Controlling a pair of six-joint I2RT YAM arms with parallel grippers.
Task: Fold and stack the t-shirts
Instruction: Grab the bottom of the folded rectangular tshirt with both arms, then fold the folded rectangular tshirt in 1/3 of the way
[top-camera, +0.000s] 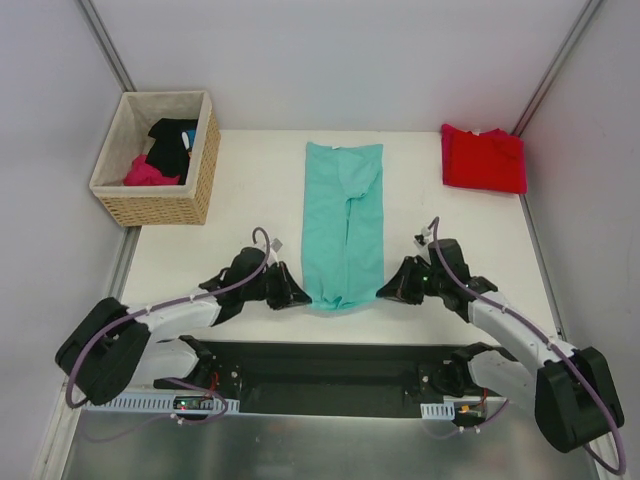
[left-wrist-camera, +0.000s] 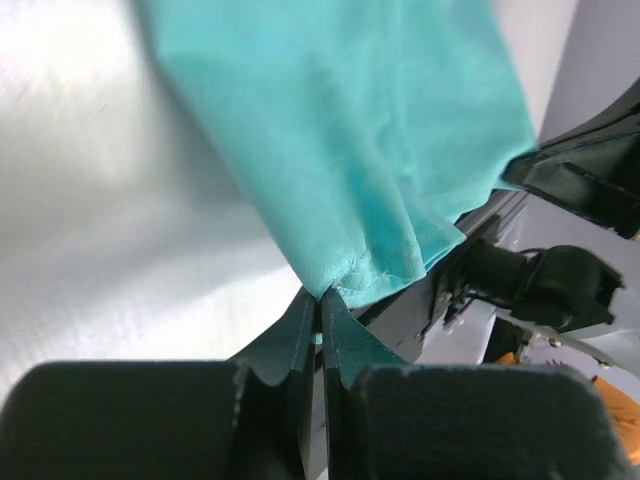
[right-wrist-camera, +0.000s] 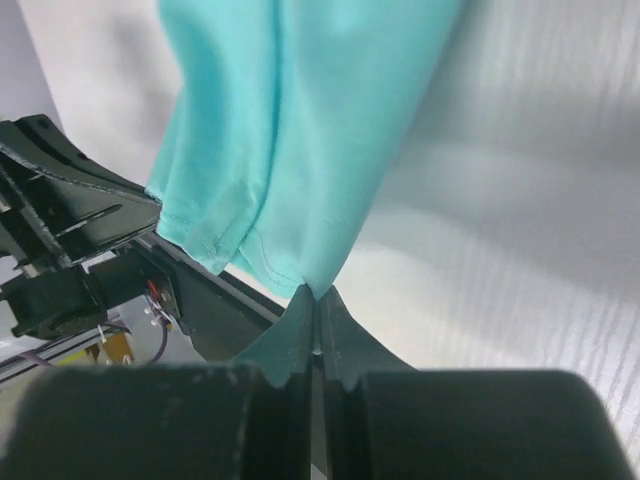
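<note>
At the centre of the table (top-camera: 250, 205), the teal t-shirt (top-camera: 343, 225) lies as a narrow strip, long axis running near to far, its near hem between the two arms. The left hand (top-camera: 303, 297) is clamped on the near-left corner of that hem and the right hand (top-camera: 385, 292) on the near-right corner, both equally close. The folded red t-shirt (top-camera: 484, 158) rests at the far right. The coming fold likely carries the near hem toward the far end.

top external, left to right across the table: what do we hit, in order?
wicker basket → left pincer → teal t-shirt → right pincer → red t-shirt
</note>
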